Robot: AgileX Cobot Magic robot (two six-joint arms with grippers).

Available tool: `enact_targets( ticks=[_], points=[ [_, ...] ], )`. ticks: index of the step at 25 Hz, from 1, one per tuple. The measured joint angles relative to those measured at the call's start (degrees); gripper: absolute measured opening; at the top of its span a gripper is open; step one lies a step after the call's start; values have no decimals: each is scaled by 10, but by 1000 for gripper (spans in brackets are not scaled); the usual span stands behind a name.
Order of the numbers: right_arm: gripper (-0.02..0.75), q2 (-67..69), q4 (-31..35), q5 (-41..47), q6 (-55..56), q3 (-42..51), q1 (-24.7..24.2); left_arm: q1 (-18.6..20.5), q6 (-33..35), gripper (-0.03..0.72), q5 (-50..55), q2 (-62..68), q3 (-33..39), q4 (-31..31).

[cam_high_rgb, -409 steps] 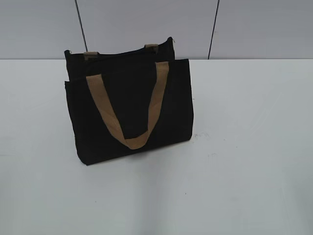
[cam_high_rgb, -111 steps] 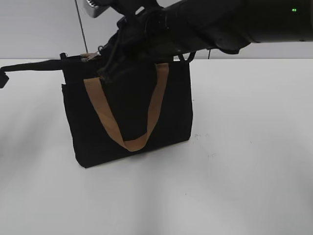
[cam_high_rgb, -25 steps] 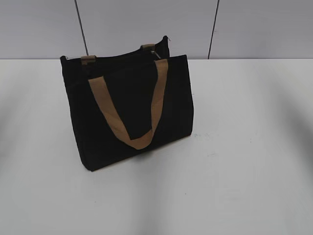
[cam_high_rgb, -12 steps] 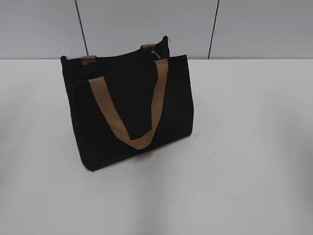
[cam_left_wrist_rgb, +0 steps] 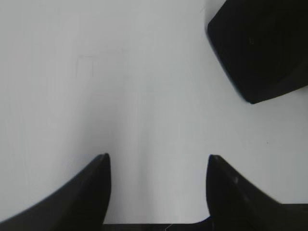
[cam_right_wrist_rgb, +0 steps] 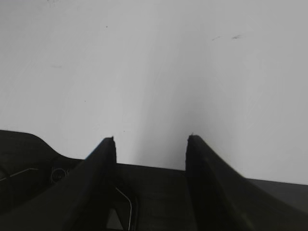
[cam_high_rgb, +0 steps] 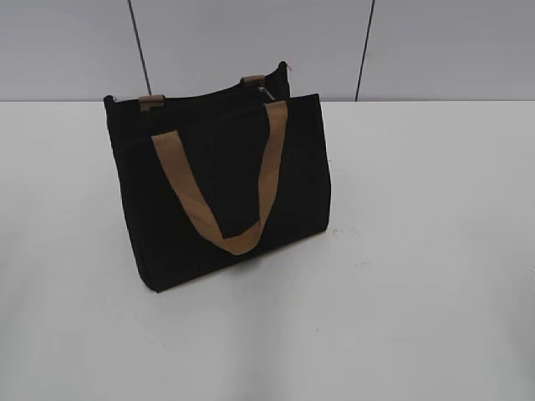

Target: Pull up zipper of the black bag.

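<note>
Black rectangular fabric bag (cam_high_rgb: 226,192) standing upright on white table (cam_high_rgb: 418,292) | left gripper (cam_left_wrist_rgb: 156,161), right gripper (cam_right_wrist_rgb: 150,140) hanging spread apart, holding nothing

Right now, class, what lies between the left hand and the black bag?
Only bare white table. The left wrist view shows it between the open left hand and the black bag at upper right.

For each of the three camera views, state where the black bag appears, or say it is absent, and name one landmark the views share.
Exterior view: black bag stands left of centre on the white table.
Left wrist view: a black corner, likely the bag, at top right.
Right wrist view: not in it.
Shared landmark: the white table.
</note>
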Motion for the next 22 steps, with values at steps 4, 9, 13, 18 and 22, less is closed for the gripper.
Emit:
enact_targets(
  ticks=[4, 9, 13, 18, 22],
  points=[
    [373, -51, 6, 2, 0, 5, 0, 0, 0, 466, 6, -72, 40, -3],
    [373, -100, 7, 2, -3, 5, 0, 0, 0, 464, 4, -169, 66, -5],
    [373, -150, 8, 3, -11, 5, 0, 0, 0, 456, 1, -238, 69, -12],
    [373, -219, 8, 3, -14, 6, 0, 0, 3, 447, 0, -304, 75, -15],
    [373, -242, 7, 4, -16, 6, 0, 0, 22, 446, -2, -308, 76, -29]
  ],
)
